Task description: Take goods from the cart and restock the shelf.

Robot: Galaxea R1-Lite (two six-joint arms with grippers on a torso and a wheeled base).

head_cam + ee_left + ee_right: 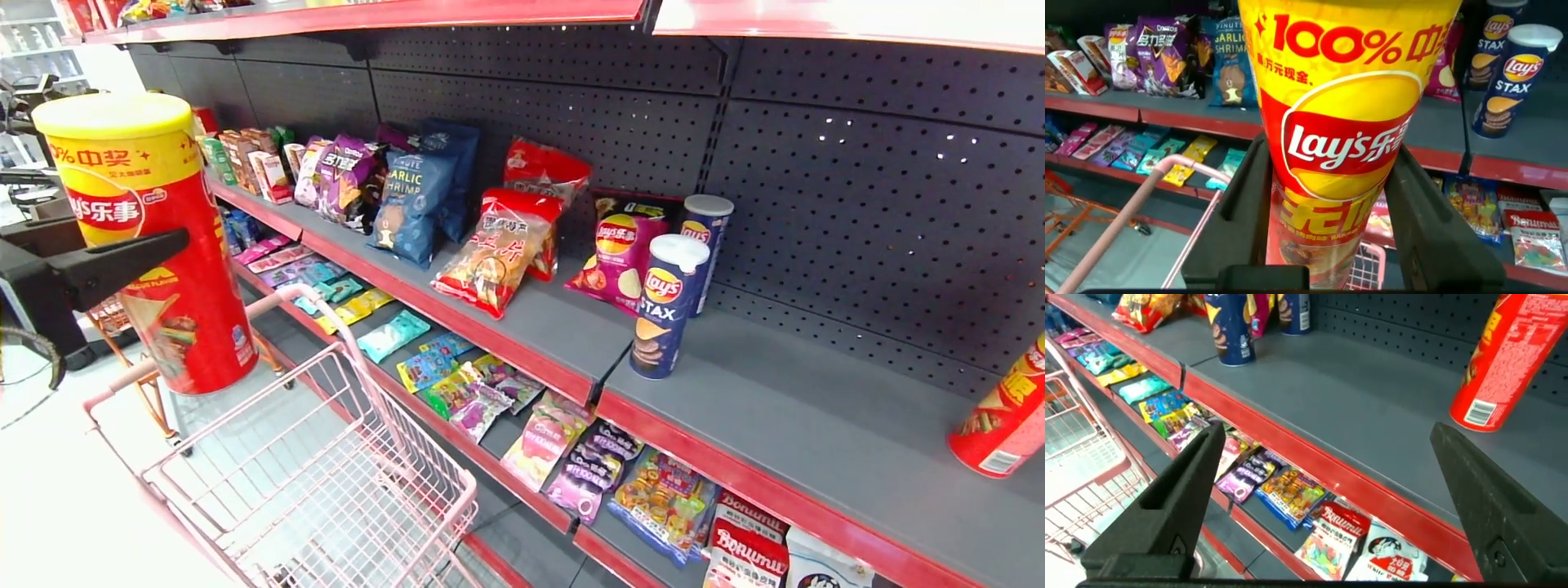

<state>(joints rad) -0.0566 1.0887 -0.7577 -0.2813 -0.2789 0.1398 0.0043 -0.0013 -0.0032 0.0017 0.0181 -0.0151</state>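
Held above the pink wire cart, a tall red-and-yellow crisp canister, clamped in the left gripper, awaits shelving; the right gripper gapes empty.

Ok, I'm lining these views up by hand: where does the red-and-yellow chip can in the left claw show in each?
Head view: the red-and-yellow chip can is at far left, upright, gripped by the left claw.
Left wrist view: the can is in the centre, between the claw's fingers.
Right wrist view: not in it; the red can there stands on the shelf.
Shared landmark: the blue cans on that shelf.
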